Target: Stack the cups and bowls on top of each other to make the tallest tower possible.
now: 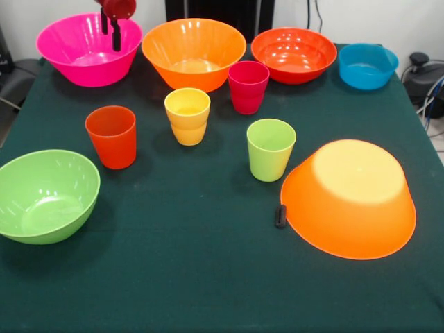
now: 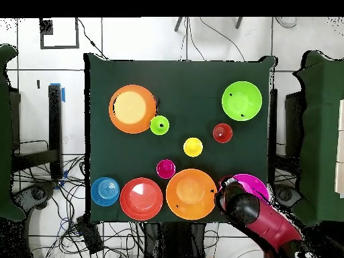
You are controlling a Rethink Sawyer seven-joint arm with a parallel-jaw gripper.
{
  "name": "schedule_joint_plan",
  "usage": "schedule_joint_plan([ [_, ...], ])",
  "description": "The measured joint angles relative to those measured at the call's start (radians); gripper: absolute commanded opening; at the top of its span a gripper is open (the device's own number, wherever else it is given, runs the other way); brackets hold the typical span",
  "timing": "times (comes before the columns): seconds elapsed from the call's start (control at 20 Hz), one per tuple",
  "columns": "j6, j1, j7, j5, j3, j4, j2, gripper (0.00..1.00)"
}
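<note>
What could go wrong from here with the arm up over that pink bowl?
The gripper hangs inside the pink bowl, near its rim, so a descent might clip the flared wall and tip or shove it into the neighbouring upright orange bowl. The overturned orange bowl sits near the table's edge; a nudge may slide it off. Nothing is stacked yet.
</note>
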State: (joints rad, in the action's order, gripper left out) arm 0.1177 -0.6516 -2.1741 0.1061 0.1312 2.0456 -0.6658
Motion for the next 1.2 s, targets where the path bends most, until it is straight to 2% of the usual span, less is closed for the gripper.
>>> schedule_joint_plan([
  [0.55, 0.015, 0.050, 0.000, -0.043, -0.002, -0.009, 0.000, 1.00],
  [1.2, 0.021, 0.051, 0.000, -0.048, -0.004, -0.039, 0.010, 1.00],
])
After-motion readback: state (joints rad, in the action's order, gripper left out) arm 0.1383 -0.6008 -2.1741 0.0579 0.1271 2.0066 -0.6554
